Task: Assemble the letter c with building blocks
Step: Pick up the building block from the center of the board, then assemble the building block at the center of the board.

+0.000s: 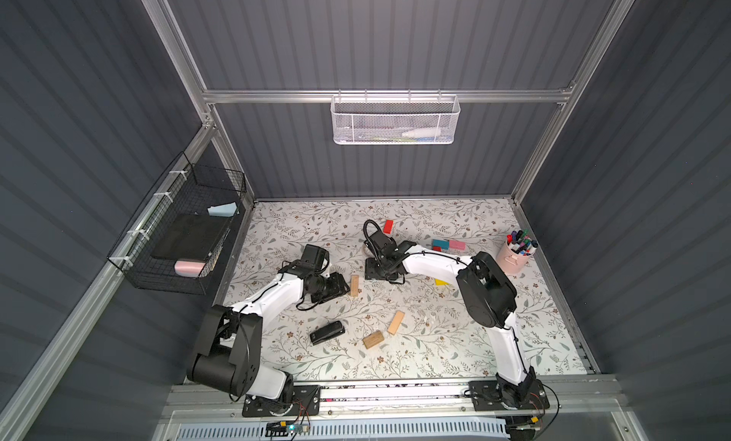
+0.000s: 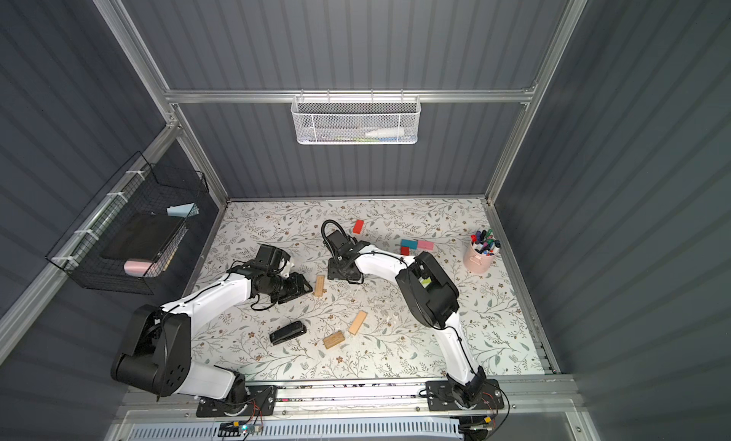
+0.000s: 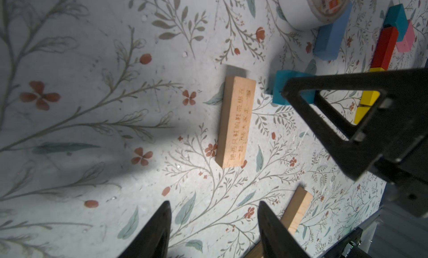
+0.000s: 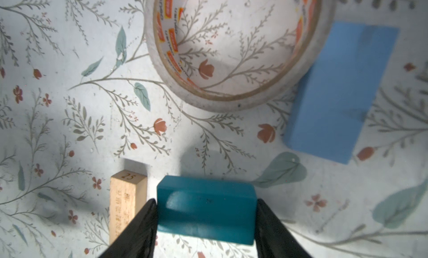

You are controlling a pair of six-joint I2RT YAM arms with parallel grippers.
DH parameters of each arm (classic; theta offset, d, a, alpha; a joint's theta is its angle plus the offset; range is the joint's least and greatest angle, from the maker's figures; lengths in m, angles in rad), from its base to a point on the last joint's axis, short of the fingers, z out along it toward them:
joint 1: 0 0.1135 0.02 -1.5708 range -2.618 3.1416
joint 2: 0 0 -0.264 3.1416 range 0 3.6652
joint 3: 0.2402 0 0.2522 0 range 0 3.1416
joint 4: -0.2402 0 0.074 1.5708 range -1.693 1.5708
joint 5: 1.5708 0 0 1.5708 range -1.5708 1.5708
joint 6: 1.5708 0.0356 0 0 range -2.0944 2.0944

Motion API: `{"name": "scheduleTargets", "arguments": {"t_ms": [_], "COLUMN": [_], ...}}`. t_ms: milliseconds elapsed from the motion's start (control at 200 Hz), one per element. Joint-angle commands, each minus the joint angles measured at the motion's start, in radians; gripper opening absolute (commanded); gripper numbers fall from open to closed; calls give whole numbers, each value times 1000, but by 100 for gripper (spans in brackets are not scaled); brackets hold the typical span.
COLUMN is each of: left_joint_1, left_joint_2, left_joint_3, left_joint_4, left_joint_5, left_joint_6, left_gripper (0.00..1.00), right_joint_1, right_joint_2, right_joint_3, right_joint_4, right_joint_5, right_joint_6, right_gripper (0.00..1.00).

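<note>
Looking in remotely, I see my left fingers (image 3: pixel 157 231) standing apart and empty, short of a tan block (image 3: pixel 236 122); past its far end my right fingers (image 4: pixel 139 231) clamp the teal block (image 4: pixel 206 210), tape roll (image 4: pixel 231 99) just beyond.

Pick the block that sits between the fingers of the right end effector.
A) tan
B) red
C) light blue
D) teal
D: in the right wrist view the teal block fills the gap between the fingers of the right end effector, while the tan block lies just outside them.
</note>
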Motion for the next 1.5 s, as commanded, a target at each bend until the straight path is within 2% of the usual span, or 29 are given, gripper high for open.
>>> {"name": "scheduleTargets", "arguments": {"t_ms": [0, 355, 685, 1496], "left_joint_1": [11, 27, 33, 35], "left_joint_2": [5, -19, -40, -51], "left_joint_3": [-20, -49, -58, -69], "left_joint_4": [1, 15, 12, 29], "left_joint_5": [8, 25, 12, 38], "left_joint_6": [-8, -10, -17, -10], "left_gripper": [58, 55, 54, 54], "right_joint_1": [8, 27, 42, 53], "right_joint_2": [5, 83, 129, 190], "right_joint_3": [52, 168, 246, 292], "right_joint_4": [20, -21, -58, -95], "right_joint_5": [-20, -24, 28, 41], "right_joint_6": [31, 30, 51, 59], "right_gripper": [61, 63, 65, 66]}}
